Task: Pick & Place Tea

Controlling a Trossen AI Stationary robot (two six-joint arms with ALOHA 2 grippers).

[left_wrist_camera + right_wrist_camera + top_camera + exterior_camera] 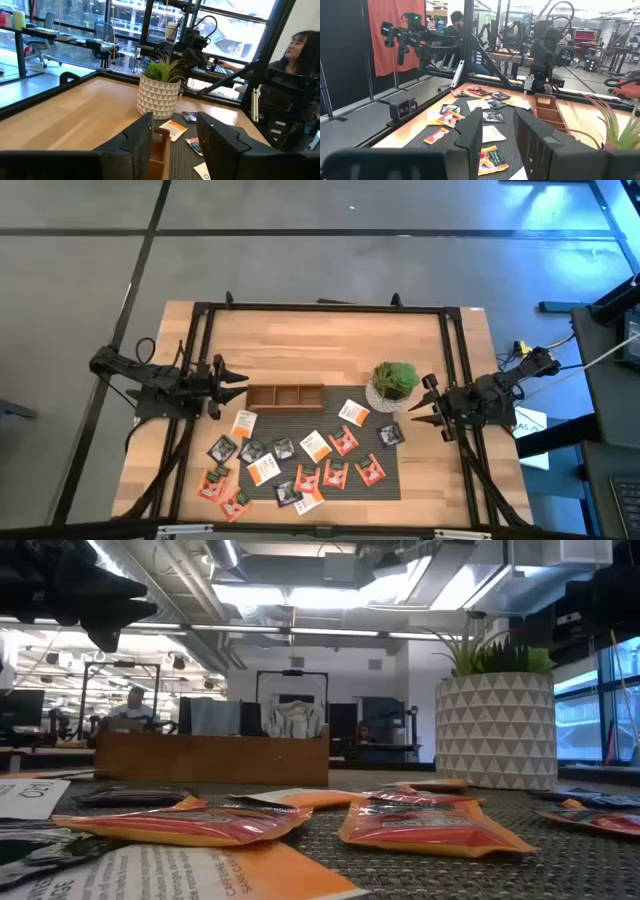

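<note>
Left gripper point(238, 381) has its jaws spread apart with nothing between them, and it hovers just off the left end of the wooden tray point(285, 396). In its own wrist view the two dark fingers point(137, 142) frame that end of the tray, gap clear. Right gripper point(418, 406) also shows a gap between its fingers point(472, 132), nothing pinched, and it sits well to the right of the tray, just past the potted plant point(393, 383).

The tea sachets point(300, 455) lie scattered on the dark mat point(385, 483) and the bare wood left of it, in front of the tray, all of them outside it. White-and-orange ones sit closest to the tray: one point(244, 423) below its left end, one point(352, 413) off its right end near the plant pot. Orange-red packets point(343, 442) and dark ones point(283, 448) are mixed together farther from the tray, fanning toward the table's front edge. One dark sachet point(391, 435) lies alone, right of the tray and below the plant.

From table height, orange packets point(425, 823) lie flat in the foreground with the tray point(212, 757) standing behind them and the plant pot point(496, 730) to its right.
</note>
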